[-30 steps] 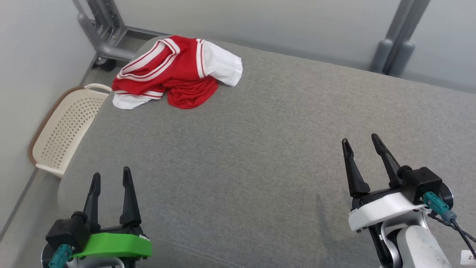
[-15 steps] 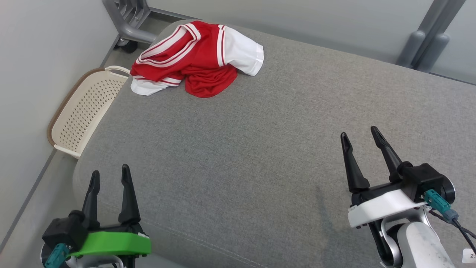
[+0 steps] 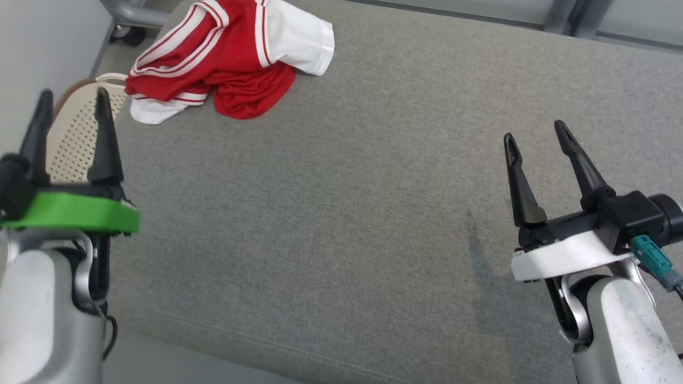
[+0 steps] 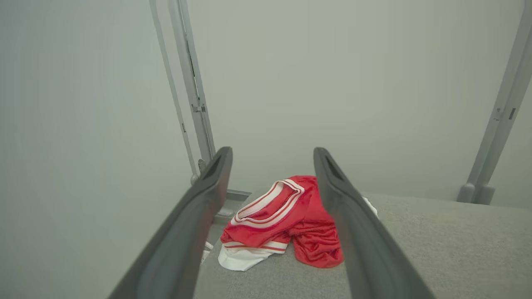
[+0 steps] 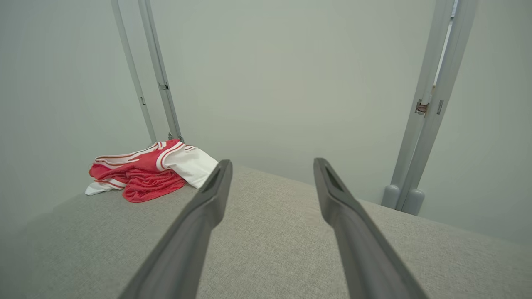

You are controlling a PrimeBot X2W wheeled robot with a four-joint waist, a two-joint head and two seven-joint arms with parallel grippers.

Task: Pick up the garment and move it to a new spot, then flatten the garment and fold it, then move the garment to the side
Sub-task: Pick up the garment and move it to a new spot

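A crumpled red garment [image 3: 224, 58] with white sleeves and white stripes lies bunched at the far left corner of the grey cushion [image 3: 341, 202]. It also lies ahead between the fingers in the left wrist view, garment [image 4: 286, 220], and off to the left in the right wrist view, garment [image 5: 145, 174]. My left gripper [image 3: 72, 98], on a green mount, hangs open at the left edge, short of the garment. At the right my right gripper [image 3: 536, 130], on a white mount, is open above bare cushion, nothing between its fingers.
A cream perforated basket [image 3: 72, 128] stands on the floor beside the cushion's left edge, partly behind my left fingers. A grey wheeled metal frame [image 3: 128, 16] sits past the far left corner. Grey uprights [image 5: 432, 108] rise behind the cushion against a pale wall.
The camera has tilted and shifted, so the whole picture slid. My left gripper has risen and come forward toward the garment; the right gripper has lifted slightly. The garment lies as before.
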